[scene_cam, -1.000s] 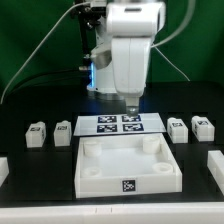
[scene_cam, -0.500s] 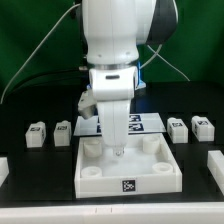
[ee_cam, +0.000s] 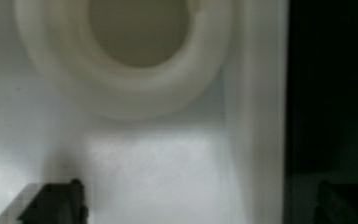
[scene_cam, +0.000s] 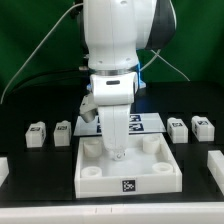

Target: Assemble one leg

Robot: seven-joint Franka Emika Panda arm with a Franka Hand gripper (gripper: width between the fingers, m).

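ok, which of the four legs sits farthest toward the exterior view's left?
The outer leg of the pair on that side. Its twin stands between it and the tray, and the other two are beyond the tray.

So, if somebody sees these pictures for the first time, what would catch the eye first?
The big white arm fills the middle of the exterior view, with its gripper low over the white tray-like part. Four small tagged legs stand apart from it, two at the exterior view's left and two at its right. The wrist view shows a round hole in a white surface, very close.
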